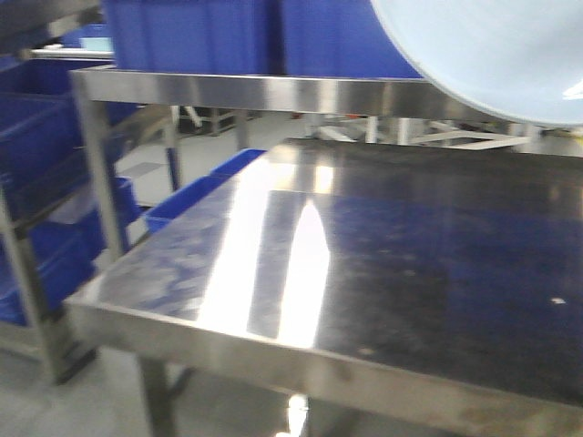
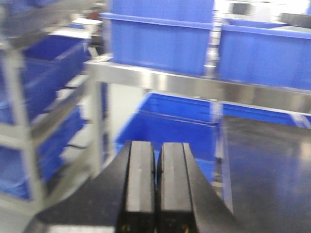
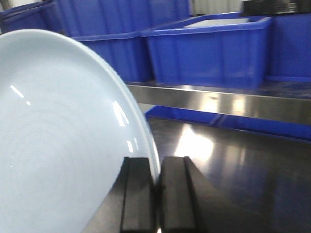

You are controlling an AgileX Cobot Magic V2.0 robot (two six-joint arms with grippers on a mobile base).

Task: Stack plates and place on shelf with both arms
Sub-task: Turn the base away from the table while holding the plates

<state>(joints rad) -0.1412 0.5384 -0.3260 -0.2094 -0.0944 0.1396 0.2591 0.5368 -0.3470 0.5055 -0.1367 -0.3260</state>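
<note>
A large, glossy, pale bluish-white plate (image 3: pixel 58 131) fills the left of the right wrist view. My right gripper (image 3: pixel 156 162) is shut on its rim, one finger on each face. The front view shows the same plate (image 1: pixel 492 55) held up in the air at the top right, above the tabletop; no gripper shows there. Whether a second plate lies against it cannot be told. My left gripper (image 2: pixel 156 145) is shut with nothing between its pads, off the table's left end. The shelf's steel beam (image 1: pixel 273 91) runs across behind the table, also seen as the beam (image 3: pixel 218 102) and the beam (image 2: pixel 194 85).
A dark reflective steel tabletop (image 1: pixel 410 273) lies below the plate. Blue crates (image 1: pixel 200 36) stand on the shelf beam. More blue crates (image 2: pixel 170 126) sit lower down beside the table. A second rack with crates (image 1: pixel 36 182) stands at the left.
</note>
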